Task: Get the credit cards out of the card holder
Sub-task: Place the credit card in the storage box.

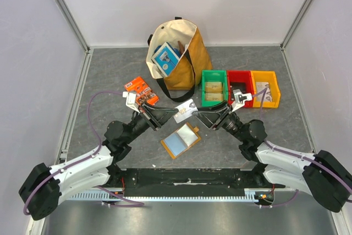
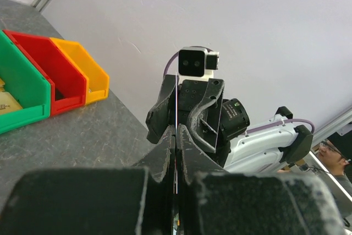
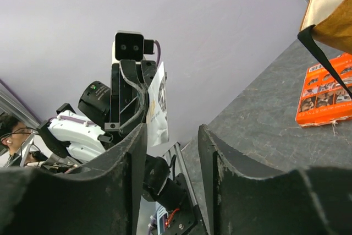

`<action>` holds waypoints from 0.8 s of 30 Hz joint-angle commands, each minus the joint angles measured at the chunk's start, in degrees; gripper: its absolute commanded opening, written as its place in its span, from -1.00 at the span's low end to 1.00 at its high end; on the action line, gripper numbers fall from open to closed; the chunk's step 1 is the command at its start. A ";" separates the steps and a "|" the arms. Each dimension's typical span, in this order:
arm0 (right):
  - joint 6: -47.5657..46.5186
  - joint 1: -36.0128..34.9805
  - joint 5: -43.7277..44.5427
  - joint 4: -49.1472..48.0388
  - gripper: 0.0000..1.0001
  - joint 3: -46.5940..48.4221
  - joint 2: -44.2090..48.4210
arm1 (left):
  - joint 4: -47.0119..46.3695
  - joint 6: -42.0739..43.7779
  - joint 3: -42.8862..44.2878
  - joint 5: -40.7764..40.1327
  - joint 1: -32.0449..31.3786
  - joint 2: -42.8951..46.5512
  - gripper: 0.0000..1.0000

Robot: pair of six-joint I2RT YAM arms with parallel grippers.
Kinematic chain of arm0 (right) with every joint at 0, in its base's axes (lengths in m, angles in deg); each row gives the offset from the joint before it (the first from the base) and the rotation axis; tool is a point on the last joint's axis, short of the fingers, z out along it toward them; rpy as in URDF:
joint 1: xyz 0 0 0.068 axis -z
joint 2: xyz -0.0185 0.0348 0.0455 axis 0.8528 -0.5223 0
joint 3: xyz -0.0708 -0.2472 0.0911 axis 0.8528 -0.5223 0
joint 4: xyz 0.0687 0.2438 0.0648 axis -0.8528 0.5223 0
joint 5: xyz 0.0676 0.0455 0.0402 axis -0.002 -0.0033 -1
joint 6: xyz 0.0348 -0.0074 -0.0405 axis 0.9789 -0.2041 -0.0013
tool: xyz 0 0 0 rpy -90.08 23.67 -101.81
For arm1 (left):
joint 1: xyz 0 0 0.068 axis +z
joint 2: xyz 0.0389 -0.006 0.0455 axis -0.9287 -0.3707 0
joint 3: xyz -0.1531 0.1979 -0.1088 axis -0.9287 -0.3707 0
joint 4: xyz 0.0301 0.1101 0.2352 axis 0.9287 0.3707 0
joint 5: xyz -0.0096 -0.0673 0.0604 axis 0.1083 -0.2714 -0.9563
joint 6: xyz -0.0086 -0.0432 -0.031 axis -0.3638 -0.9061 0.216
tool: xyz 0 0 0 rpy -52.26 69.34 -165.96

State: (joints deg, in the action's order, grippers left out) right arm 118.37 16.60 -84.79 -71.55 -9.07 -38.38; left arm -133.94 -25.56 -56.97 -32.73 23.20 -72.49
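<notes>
The orange-tan card holder [image 1: 180, 140] lies open on the table between the arms, its pale blue-grey inside facing up. My left gripper [image 1: 175, 115] is shut on a white credit card [image 1: 185, 110] and holds it above the table, behind the holder. In the left wrist view the card [image 2: 176, 100] shows edge-on between the closed fingers. My right gripper [image 1: 197, 115] is open and empty, its tips just right of the card. The card [image 3: 158, 108] shows beyond the right gripper's spread jaws [image 3: 171, 136]. No black card is in either gripper.
A tan tote bag [image 1: 190, 61] with a blue-and-white box [image 1: 166, 59] stands at the back. An orange printed packet [image 1: 141, 92] lies behind the left arm. Green [image 1: 214, 75], red [image 1: 240, 74] and yellow [image 1: 265, 75] bins stand at the right.
</notes>
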 commanded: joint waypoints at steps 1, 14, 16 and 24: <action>0.22 -0.28 0.62 -6.36 -0.08 3.04 -1.37 | -4.38 -2.27 0.45 1.80 -0.14 -0.90 -0.96; -1.36 1.47 0.97 2.67 -1.00 5.59 1.08 | 15.17 5.52 6.76 1.36 0.56 4.54 0.06; -1.62 3.93 0.27 6.46 -1.00 5.85 3.10 | 24.32 9.14 10.36 0.75 1.61 6.47 0.45; -12.85 15.09 2.19 41.23 -1.00 14.71 12.07 | 58.23 20.38 23.81 3.37 16.19 10.79 0.92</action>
State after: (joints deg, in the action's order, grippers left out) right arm 114.04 27.95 -84.84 -49.08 -1.31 -29.29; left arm -97.55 -14.83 -39.92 -31.20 32.93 -62.74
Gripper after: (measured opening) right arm 0.007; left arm 0.944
